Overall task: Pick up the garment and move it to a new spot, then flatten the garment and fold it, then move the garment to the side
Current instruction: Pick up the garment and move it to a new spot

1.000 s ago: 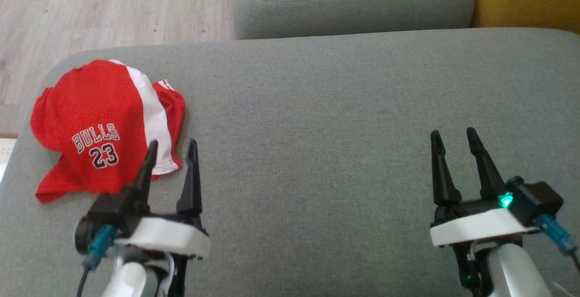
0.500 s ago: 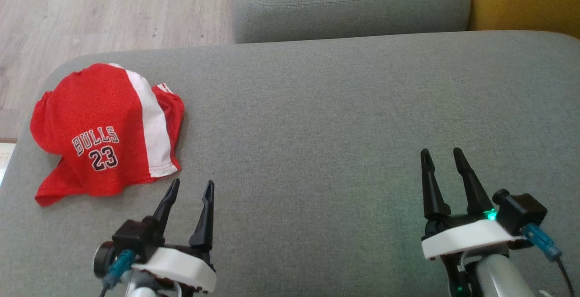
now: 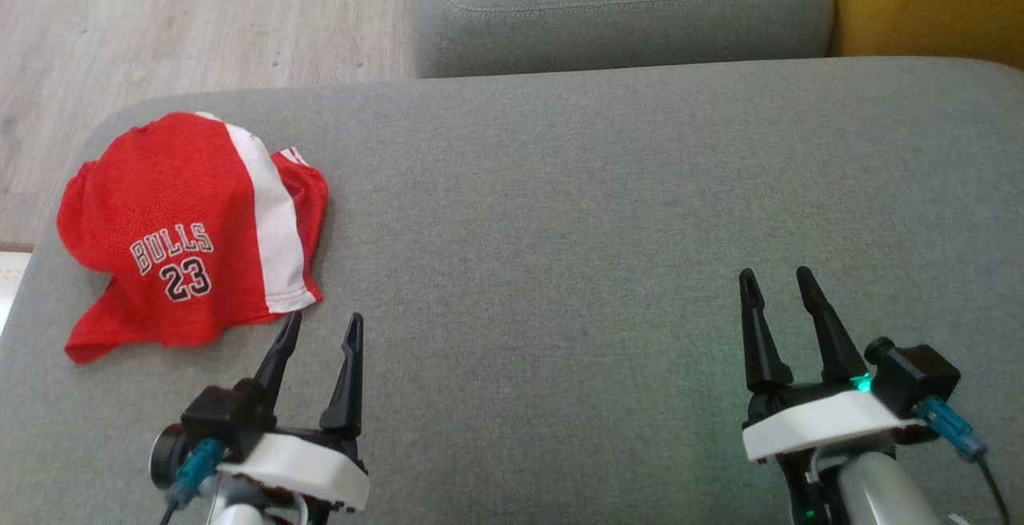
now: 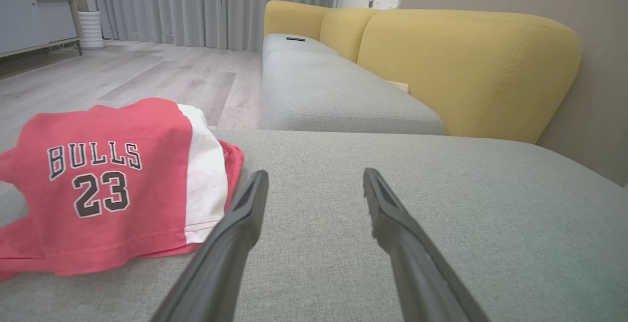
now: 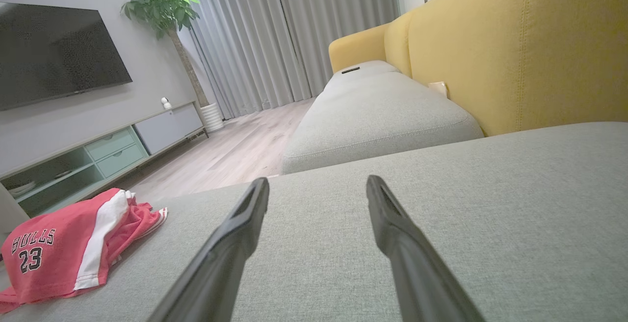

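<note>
Red Bulls 23 garment (image 3: 160, 213) bunched at left edge of grey sofa cushion (image 3: 600, 269); left gripper (image 3: 324, 317) backed off its hem, right gripper (image 3: 775, 272) retracted, both spread, empty; set-aside still to be done

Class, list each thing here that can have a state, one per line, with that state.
garment, rumpled, unheld, lying on the grey cushion
left gripper, open, empty, close to the garment's hem
right gripper, open, empty, over bare cushion
television, screen dark
curtains, drawn shut
</note>
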Robot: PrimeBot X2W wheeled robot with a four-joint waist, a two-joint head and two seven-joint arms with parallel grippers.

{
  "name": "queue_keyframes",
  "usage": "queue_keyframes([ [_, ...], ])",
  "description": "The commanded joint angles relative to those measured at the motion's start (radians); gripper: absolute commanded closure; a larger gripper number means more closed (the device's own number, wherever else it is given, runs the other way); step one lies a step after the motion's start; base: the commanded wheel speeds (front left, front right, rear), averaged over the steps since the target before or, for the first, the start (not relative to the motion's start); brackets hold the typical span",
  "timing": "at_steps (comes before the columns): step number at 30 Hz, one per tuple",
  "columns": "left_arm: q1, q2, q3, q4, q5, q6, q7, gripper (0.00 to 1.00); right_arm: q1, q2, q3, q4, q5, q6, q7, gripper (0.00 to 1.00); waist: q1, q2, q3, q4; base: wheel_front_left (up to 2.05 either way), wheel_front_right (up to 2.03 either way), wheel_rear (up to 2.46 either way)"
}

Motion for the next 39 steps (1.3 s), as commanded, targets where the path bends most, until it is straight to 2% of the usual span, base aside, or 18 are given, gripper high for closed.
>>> queue_keyframes([
  [1,-0.034,-0.004,0.040,-0.039,0.000,-0.006,-0.012,0.00,-0.041,-0.007,0.027,-0.025,0.004,-0.001,-0.014,0.00,0.0000,0.0000,0.000,0.001,0.00,0.00,0.00],
  [7,-0.036,-0.004,0.042,-0.037,-0.036,0.012,-0.012,0.00,-0.042,-0.007,0.038,-0.023,0.018,-0.001,-0.014,0.00,0.0000,0.0000,0.000,0.015,0.00,0.00,0.00],
  [12,-0.045,-0.004,0.052,-0.035,-0.030,0.021,-0.012,0.00,-0.038,-0.007,0.066,-0.028,0.025,-0.001,-0.014,0.00,0.0000,0.0000,-0.005,0.062,0.00,0.00,0.00],
  [19,-0.040,-0.004,0.085,-0.033,-0.010,0.021,-0.012,0.00,-0.041,-0.007,0.125,-0.018,0.039,-0.001,-0.014,0.00,0.0000,0.0000,-0.014,0.155,0.00,0.00,0.00],
  [24,-0.043,-0.004,0.109,-0.034,-0.002,0.017,-0.012,0.00,-0.034,-0.007,0.163,-0.011,0.055,-0.001,-0.014,0.00,0.0000,0.0000,-0.020,0.258,0.00,0.00,0.00],
  [30,-0.041,-0.004,0.128,-0.035,0.010,0.012,-0.012,0.00,-0.035,-0.007,0.185,-0.006,0.062,-0.001,-0.014,0.00,0.0000,0.0000,-0.023,0.336,0.00,0.00,0.00],
  [39,-0.038,-0.004,0.158,-0.035,0.018,0.008,-0.012,0.00,-0.037,-0.007,0.240,0.010,0.095,-0.001,-0.014,0.00,0.0000,0.0000,-0.034,0.412,0.00,0.00,0.00],
])
